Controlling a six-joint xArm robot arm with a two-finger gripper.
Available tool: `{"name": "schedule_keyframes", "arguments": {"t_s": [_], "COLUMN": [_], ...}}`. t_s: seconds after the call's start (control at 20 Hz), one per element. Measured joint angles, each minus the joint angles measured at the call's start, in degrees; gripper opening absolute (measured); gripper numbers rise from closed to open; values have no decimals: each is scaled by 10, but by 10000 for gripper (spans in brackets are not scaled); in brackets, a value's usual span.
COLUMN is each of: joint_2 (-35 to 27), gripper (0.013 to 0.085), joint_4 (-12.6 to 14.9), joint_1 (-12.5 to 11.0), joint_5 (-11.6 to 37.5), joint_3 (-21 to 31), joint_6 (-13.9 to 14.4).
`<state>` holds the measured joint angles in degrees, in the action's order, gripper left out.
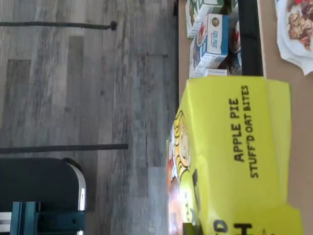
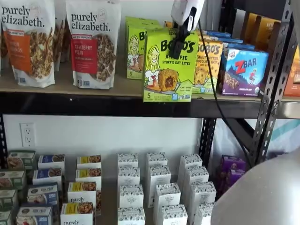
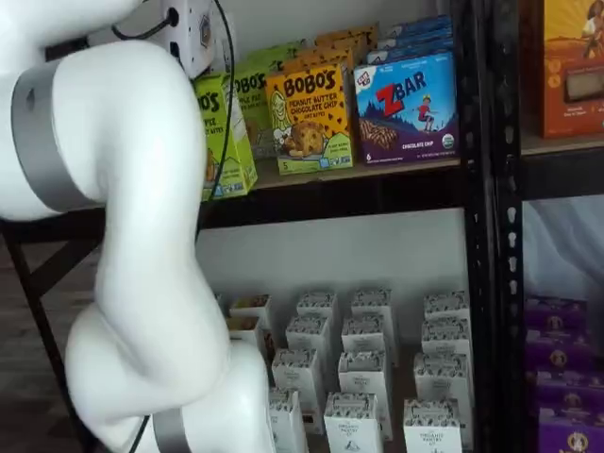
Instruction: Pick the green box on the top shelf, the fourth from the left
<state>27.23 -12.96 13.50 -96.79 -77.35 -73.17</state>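
Observation:
The green box [image 2: 166, 65], a lime Bobo's Apple Pie carton, stands out in front of the row on the top shelf [image 2: 112, 87], its lower edge overlapping the black front beam. My gripper [image 2: 178, 47] comes down from above, its black fingers shut on the box's upper part. In a shelf view the box [image 3: 223, 142] is half hidden behind my white arm [image 3: 132, 236]. The wrist view is filled by the box's top face [image 1: 239, 152], reading "Apple Pie Stuff'd Oat Bites".
A second green carton [image 2: 135, 47] stands behind on the left, a yellow-orange Bobo's box [image 2: 210, 65] and a blue Zbar box [image 2: 243, 70] to the right. Granola bags [image 2: 93, 44] stand at the left. White cartons [image 2: 157, 187] fill the lower level. A black upright [image 2: 274, 79] rises at the right.

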Motion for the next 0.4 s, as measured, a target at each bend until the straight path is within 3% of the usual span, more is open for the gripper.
{"name": "schedule_keyframes", "arguments": {"t_s": [0.4], "joint_2": [28], "gripper": [250], "joint_4": [6], "joint_1": [1], "joint_5": [8], "joint_3": [37], "joint_6": [-2]}}
